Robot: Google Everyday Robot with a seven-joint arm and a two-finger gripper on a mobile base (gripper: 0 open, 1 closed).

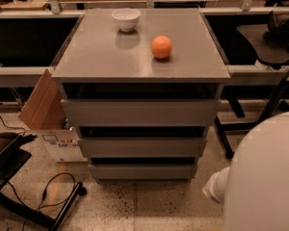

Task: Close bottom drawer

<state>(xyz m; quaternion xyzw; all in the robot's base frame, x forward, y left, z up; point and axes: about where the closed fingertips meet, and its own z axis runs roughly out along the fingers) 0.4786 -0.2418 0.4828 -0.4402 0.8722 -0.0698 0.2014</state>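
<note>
The grey cabinet [140,57] stands in the middle of the camera view with three flat handleless drawer fronts. The bottom drawer [143,171] is the narrowest and lowest front, just above the floor, with a dark gap over it. My white arm [216,185] comes in at the lower right, a short way right of and below the bottom drawer's right end, apart from it. The gripper's rounded white end is in view, partly hidden behind my white body [265,177].
A white bowl [125,19] and an orange [161,47] sit on the cabinet top. A cardboard box [50,124] leans at the cabinet's left. Black cables and a stand [48,201] lie on the floor at left. A chair base [241,124] stands at right.
</note>
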